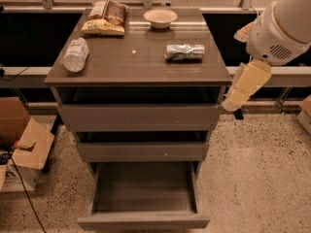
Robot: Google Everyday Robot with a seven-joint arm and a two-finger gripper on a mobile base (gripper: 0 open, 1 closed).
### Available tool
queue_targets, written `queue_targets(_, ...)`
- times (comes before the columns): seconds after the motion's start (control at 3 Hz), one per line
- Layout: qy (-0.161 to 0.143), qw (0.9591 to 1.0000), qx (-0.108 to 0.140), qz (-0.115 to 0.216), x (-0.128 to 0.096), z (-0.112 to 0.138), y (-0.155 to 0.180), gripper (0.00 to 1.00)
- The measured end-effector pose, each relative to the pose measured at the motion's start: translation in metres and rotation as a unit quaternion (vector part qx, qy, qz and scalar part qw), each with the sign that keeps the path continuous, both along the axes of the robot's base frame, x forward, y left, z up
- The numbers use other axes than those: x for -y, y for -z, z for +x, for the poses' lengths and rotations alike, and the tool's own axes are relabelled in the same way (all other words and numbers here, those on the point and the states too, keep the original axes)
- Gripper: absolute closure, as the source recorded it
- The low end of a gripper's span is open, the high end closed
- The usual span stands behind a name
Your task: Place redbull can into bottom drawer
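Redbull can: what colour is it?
Redbull can: shiny silver, camera view. Gripper hangs right of cabinet.

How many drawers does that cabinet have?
3. The top drawer sits just under the top of the cabinet, the middle drawer below it, and the bottom drawer lowest, pulled out. The pincer hangs beside the cabinet's right edge.

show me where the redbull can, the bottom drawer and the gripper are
redbull can (184, 52): camera view, middle of its side, lying on the cabinet (126, 64)
bottom drawer (144, 188): camera view, bare floor of the open tray
gripper (233, 100): camera view, lower end, right of the cabinet
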State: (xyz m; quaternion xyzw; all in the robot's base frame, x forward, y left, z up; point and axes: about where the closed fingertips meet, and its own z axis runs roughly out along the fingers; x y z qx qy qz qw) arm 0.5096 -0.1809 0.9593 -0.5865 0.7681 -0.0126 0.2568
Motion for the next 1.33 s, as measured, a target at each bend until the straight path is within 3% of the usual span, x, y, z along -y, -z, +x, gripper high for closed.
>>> queue_targets(0.33, -0.007, 0.9999, 0.001, 0.008, -0.003, 0.049, 0.014, 0.0)
queue_targets(0.67, -0.007, 0.9999, 0.001, 0.008, -0.003, 0.049, 0.014, 0.0)
queue_targets(1.33, -0.012, 0.9999, 0.009, -0.002, -0.016, 0.092, 0.025, 0.0)
